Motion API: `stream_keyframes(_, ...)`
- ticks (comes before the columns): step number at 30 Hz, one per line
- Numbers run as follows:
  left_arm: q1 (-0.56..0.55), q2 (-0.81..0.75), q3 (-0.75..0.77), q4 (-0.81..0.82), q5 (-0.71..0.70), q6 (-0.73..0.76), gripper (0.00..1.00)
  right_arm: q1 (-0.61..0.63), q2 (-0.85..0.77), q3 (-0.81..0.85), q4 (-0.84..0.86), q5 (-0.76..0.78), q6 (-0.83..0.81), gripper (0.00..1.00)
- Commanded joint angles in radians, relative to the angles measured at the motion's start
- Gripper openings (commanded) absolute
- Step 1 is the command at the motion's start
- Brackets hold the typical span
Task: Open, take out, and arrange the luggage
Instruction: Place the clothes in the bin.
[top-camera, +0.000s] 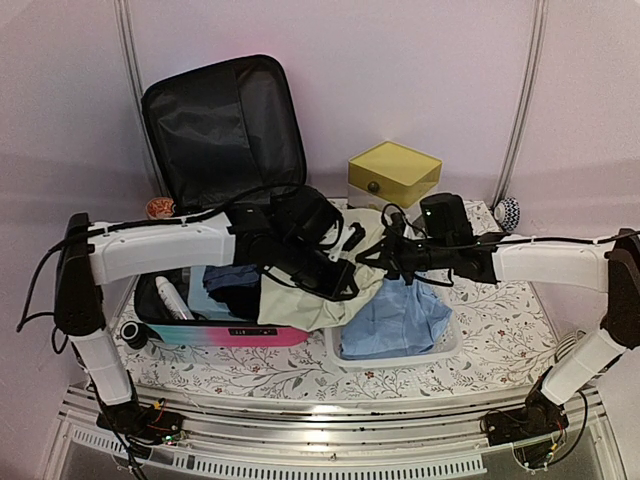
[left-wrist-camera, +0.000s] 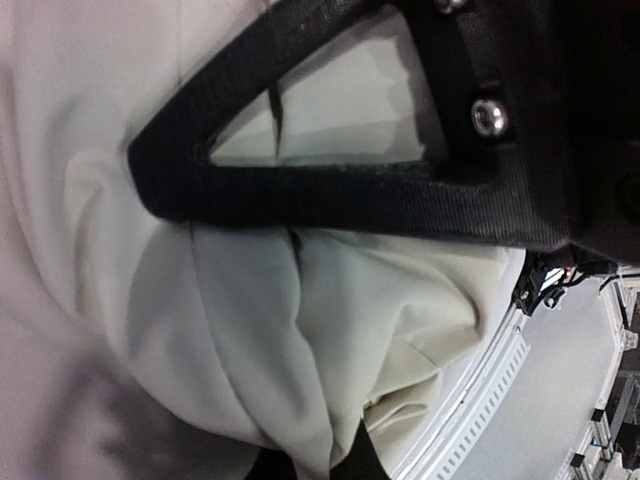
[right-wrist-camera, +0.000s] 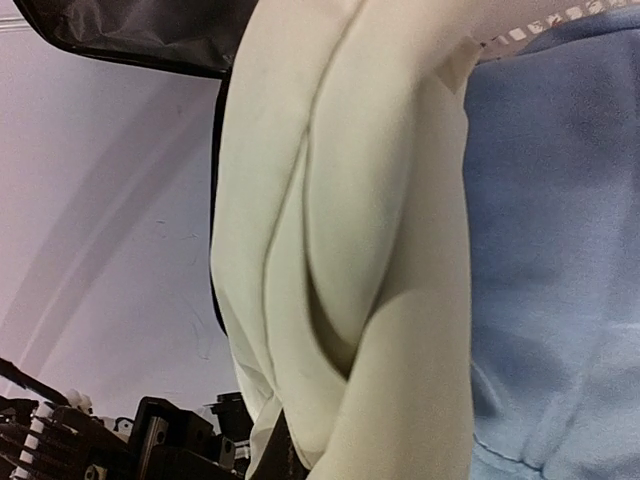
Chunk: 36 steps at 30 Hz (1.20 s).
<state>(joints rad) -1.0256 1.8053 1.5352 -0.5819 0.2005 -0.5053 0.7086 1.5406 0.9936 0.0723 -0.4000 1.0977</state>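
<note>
The luggage lies open at the left, its black-lined lid standing up behind a turquoise-to-pink shell. A cream garment hangs between my two grippers, over the suitcase's right edge. My left gripper is shut on the cream garment, and in the left wrist view the cloth fills the frame and runs down into the jaws. My right gripper is shut on the garment's upper right edge. In the right wrist view the folded cloth rises from the jaws.
A white mesh basket beside the suitcase holds a light blue garment. Dark blue clothes and a white item lie in the suitcase. A yellow-topped box stands behind the basket, and a patterned ball sits at the back right.
</note>
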Motion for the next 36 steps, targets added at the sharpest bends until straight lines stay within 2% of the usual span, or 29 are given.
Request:
stream_keyframes(1,-0.123,0.088,0.141,0.148,0.151,-0.064,0.0,-0.035,-0.027,0.004,-0.082,-0.051,-0.161,0.02)
stream_keyframes(7,-0.173,0.214,0.294,0.139,0.148,-0.112,0.0,-0.072,-0.081,-0.008,-0.199,-0.059,-0.264,0.02)
stream_keyframes(15,-0.201,0.291,0.376,0.147,0.132,-0.144,0.0,-0.109,-0.147,-0.084,-0.268,-0.033,-0.336,0.02)
stream_keyframes(23,-0.215,0.339,0.427,0.154,0.134,-0.15,0.0,-0.118,-0.191,-0.12,-0.31,0.04,-0.361,0.02)
stream_keyframes(36,-0.222,0.374,0.431,0.184,0.139,-0.156,0.0,-0.126,-0.24,-0.171,-0.323,0.122,-0.361,0.02)
